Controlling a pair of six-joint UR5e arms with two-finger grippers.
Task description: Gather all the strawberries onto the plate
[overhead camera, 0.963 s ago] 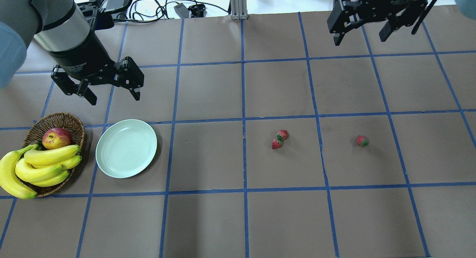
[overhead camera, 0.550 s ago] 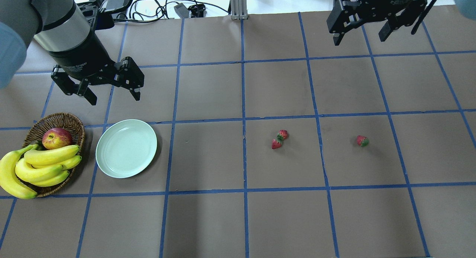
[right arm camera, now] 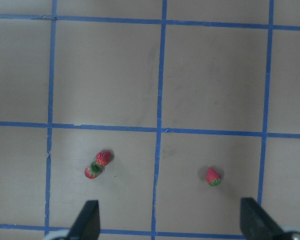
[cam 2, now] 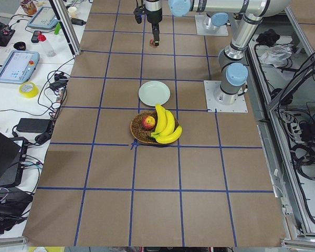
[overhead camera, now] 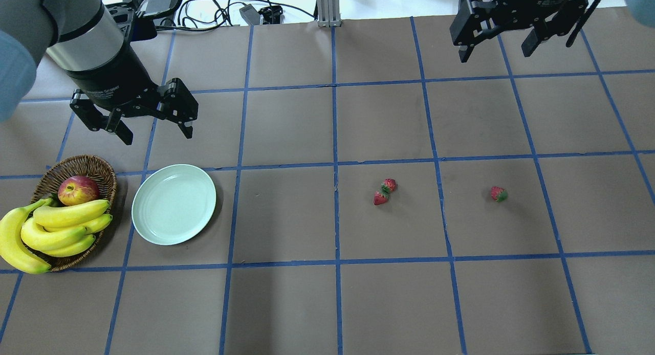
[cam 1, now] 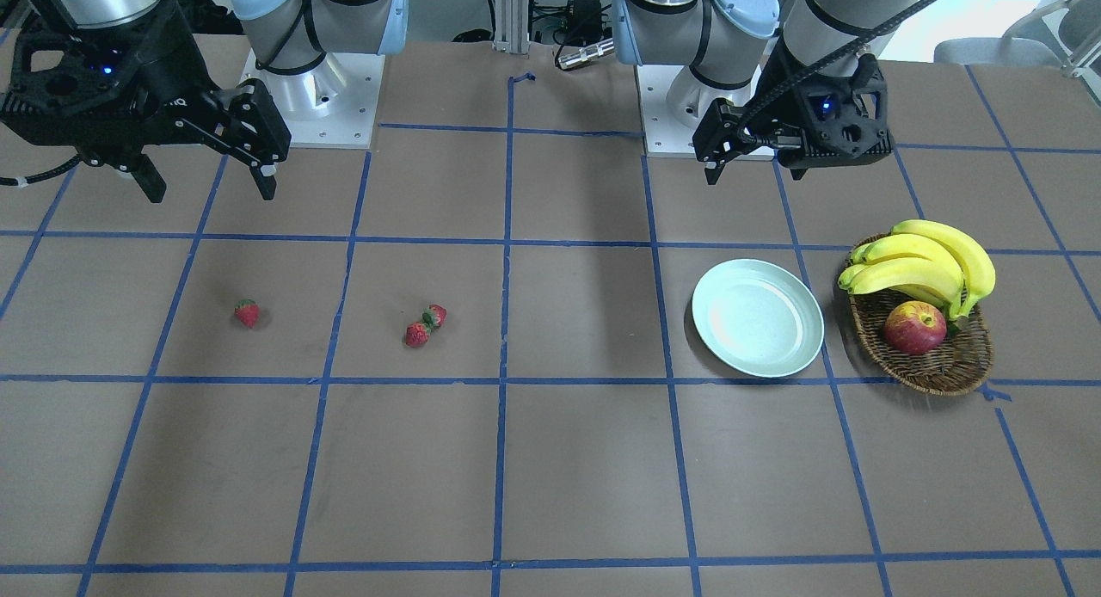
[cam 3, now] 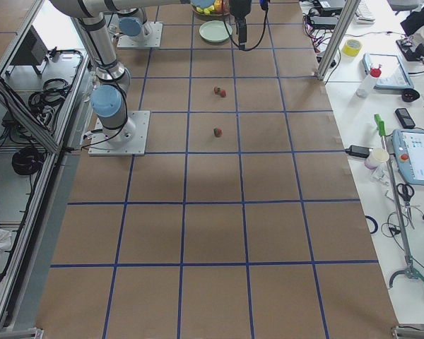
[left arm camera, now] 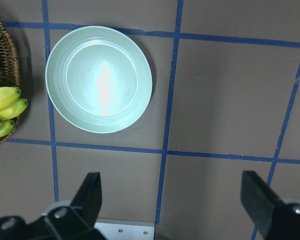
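Strawberries [cam 1: 417,334] loose on the bench [overhead camera: 286,304], plate [overhead camera: 174,204] bare.
Your touching pair [overhead camera: 389,185] and lone strawberry [overhead camera: 498,194] lie well apart from the plate; beyond, both jaws hang wide, empty. Pinching one of the pair could nudge its neighbour away.

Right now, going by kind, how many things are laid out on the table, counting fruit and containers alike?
strawberries: 3
apple: 1
banana bunch: 1
plate: 1
wicker basket: 1
Total: 7
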